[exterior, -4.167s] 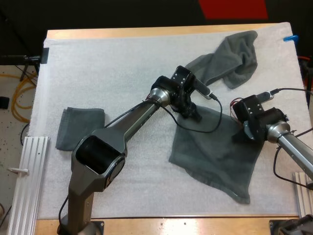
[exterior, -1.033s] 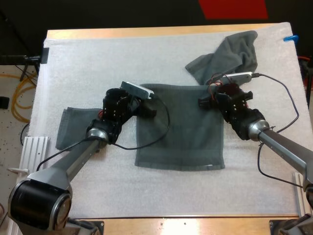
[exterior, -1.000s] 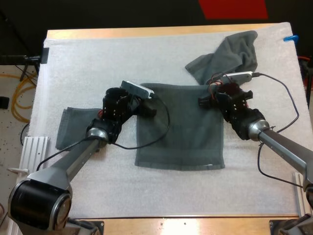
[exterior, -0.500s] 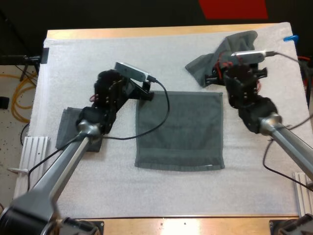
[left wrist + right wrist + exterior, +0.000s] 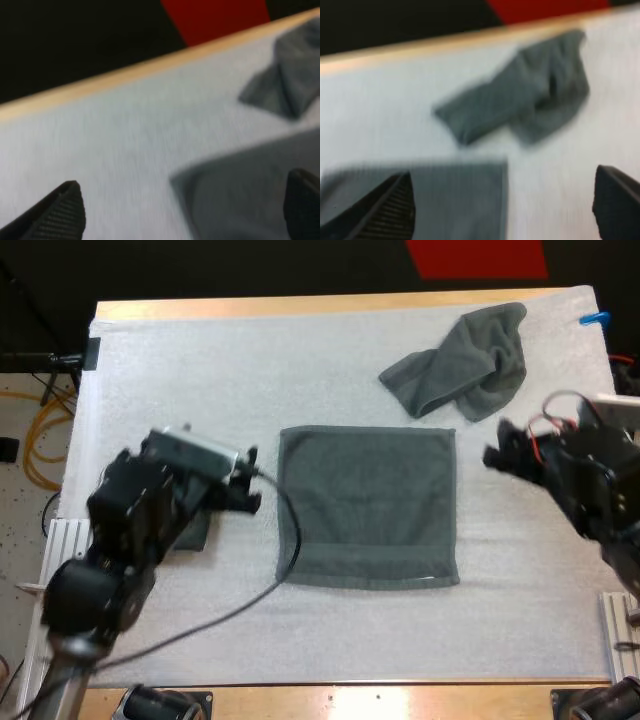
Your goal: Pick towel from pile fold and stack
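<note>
A robot lab: wooden table [image 5: 300, 306], white mat [image 5: 200, 370], yellow cables [image 5: 40, 452] on floor.

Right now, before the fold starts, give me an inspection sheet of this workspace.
Surface: white mat lying flat on a wooden table.
Job's things: spread towel flat at mid-mat; crumpled towel at the far right; folded towel at the left, mostly hidden under the left arm.
Clutter: small blue object at the far right corner.
Grippers: left gripper jaws open, beside the spread towel's left edge; right gripper jaws open, off its right edge; neither holds anything.
Cables: yellow cable on the floor left of the table.
Surroundings: metal rail at the table's near left.
</note>
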